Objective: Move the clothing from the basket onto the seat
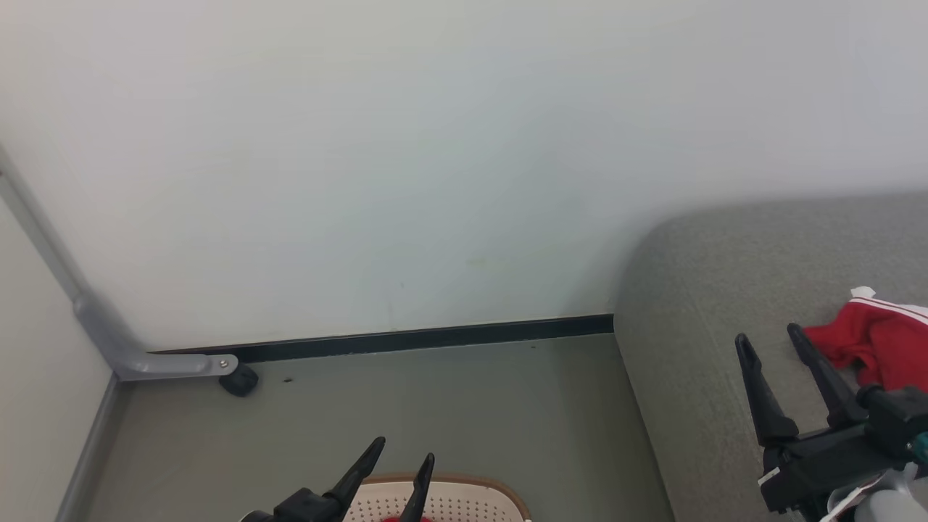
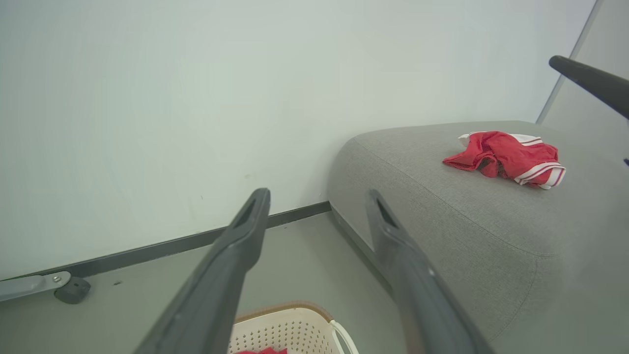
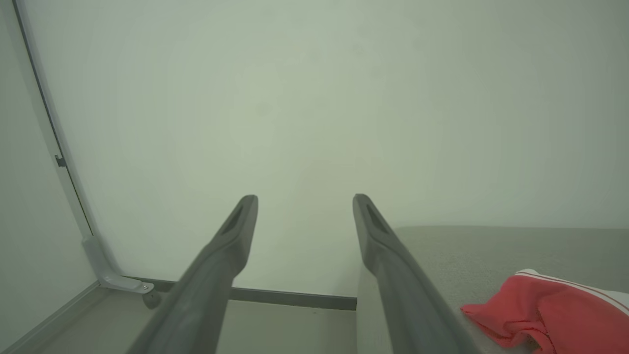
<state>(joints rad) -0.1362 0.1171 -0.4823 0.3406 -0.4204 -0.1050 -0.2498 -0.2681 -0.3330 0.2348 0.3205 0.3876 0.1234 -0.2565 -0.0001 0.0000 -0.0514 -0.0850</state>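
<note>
A piece of red clothing (image 1: 881, 344) with white stripe trim lies crumpled on the grey seat (image 1: 710, 304); it shows too in the left wrist view (image 2: 511, 160) and the right wrist view (image 3: 550, 312). My right gripper (image 1: 768, 337) hovers over the seat just left of that garment, open and empty. The cream basket (image 1: 464, 500) with its brown rim stands on the floor at the bottom edge, with a bit of red clothing (image 2: 265, 351) inside. My left gripper (image 1: 404, 448) hangs above the basket, open, nothing between its fingers.
A pale wall with a dark baseboard (image 1: 420, 337) runs behind the floor. A grey metal frame leg with a dark foot (image 1: 238, 378) sits at the left corner. Grey floor (image 1: 435, 406) lies between wall, basket and seat.
</note>
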